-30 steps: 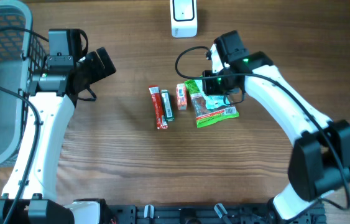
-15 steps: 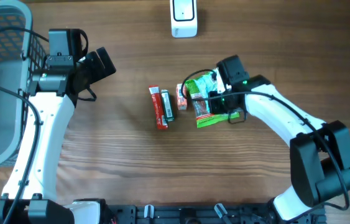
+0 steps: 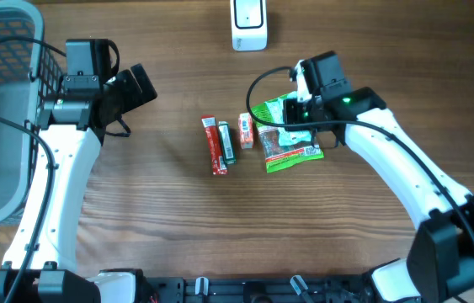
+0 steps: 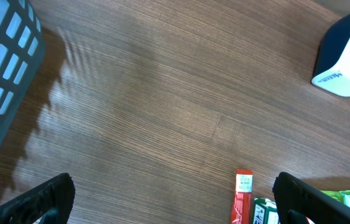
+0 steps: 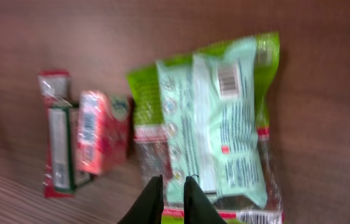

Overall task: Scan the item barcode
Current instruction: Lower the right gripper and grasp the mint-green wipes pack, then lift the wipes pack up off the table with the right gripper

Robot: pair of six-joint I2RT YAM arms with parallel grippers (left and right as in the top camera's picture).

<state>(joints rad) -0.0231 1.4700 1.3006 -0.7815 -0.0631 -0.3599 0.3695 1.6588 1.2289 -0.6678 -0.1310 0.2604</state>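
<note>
Wooden table (image 3: 135, 210), pale-green barcoded packet (image 5: 224, 124)

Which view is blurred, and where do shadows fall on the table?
Right wrist view: blurred, the pale green packet and its barcode smeared. Left wrist view: sharp, the basket throws a jagged shadow on the table. Overhead view: sharp, even light.

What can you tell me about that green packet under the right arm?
The green packet is a crinkly plastic pouch, lime green at its edges, with a separate pale mint packet, printed and barcoded, lying on top of it. One end of the pouch looks clear, with a red and white label. It lies on the wooden table, close beside a small pink box. The right claw is nearly closed above it, not touching the film.
</note>
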